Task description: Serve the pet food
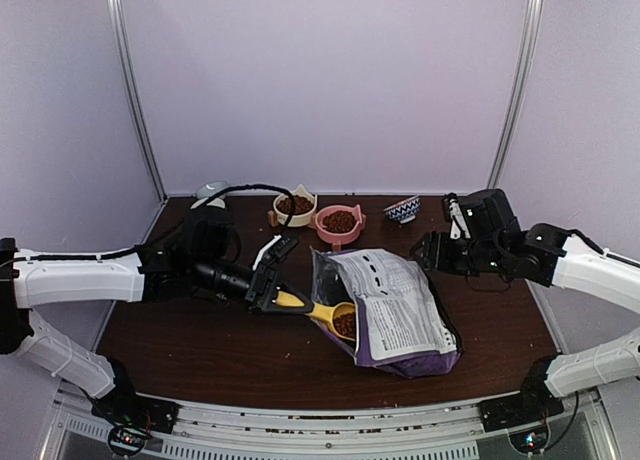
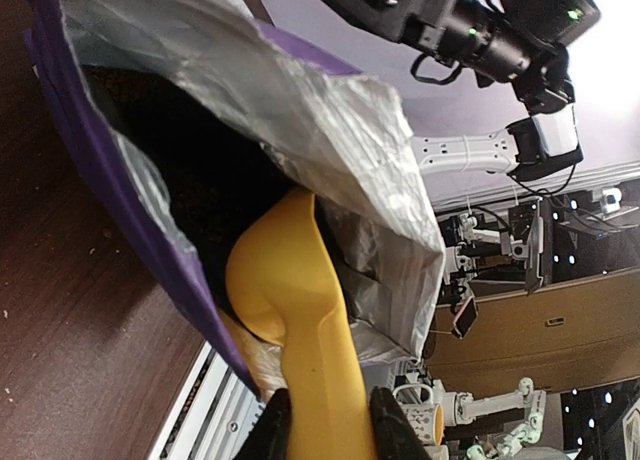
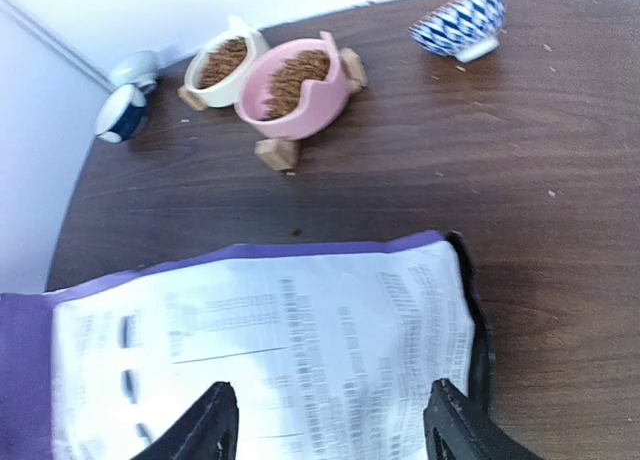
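inside the bag (image 2: 330,130), shadow hides most pet food (image 1: 344,323).

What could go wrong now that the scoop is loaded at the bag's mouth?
1. The right end effector is open above the bag, not holding it, so the bag may slide when the yellow scoop comes out.
2. The left end effector grips only the handle; kibble could spill if the scoop tilts on the way.
3. The pink bowl already looks well filled; more could overflow.
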Tool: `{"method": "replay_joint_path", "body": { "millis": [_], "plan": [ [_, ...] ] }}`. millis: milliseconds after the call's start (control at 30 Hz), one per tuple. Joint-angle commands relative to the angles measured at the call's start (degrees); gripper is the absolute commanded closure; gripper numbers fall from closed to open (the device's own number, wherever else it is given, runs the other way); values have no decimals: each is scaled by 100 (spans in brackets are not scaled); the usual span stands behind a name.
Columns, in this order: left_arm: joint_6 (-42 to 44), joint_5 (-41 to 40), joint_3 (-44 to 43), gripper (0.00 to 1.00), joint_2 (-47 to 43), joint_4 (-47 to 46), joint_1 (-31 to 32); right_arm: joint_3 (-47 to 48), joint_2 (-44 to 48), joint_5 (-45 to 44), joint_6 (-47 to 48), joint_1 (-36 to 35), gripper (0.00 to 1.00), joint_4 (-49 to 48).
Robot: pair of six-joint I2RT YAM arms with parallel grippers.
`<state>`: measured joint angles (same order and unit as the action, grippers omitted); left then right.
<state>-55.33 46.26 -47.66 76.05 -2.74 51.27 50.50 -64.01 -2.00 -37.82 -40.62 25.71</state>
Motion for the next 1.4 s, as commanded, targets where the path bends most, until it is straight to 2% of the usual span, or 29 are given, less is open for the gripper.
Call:
{"method": "replay_joint_path", "body": {
  "millis": [0, 267, 500, 567, 633, 700, 800, 1167, 1367],
  "plan": [
    [-180, 43, -51, 100, -67, -741, -15, 668, -16, 118, 173, -771, 30, 80],
    [-244, -68, -7, 100, -71, -753, -19, 1728, -812, -8, 363, -2124, 28, 65],
    [-191, -251, 29, 100, -137, -667, -20, 2066, -1567, -127, 418, -2374, 39, 323],
    [-239, -327, 79, 100, -195, -723, -36, 2169, -1677, -289, 337, -2397, 50, 449],
    [-362, -383, 175, 100, -265, -835, -89, 2219, -1706, -595, 178, -2398, 71, 623],
    [-542, -392, 308, 100, -355, -1029, -164, 2236, -1645, -959, 7, -2390, 87, 826],
    [-839, -398, 512, 100, -497, -1272, -268, 2183, -1462, -1242, -169, -2365, 100, 908],
    [-1873, -403, 880, 100, -636, -1922, -428, 1941, -967, -1400, -499, -2311, 100, 793],
    [-2012, -348, 979, 100, -763, -2070, -489, 1766, -654, -1606, -724, -2264, 100, 701]
  ]
}}
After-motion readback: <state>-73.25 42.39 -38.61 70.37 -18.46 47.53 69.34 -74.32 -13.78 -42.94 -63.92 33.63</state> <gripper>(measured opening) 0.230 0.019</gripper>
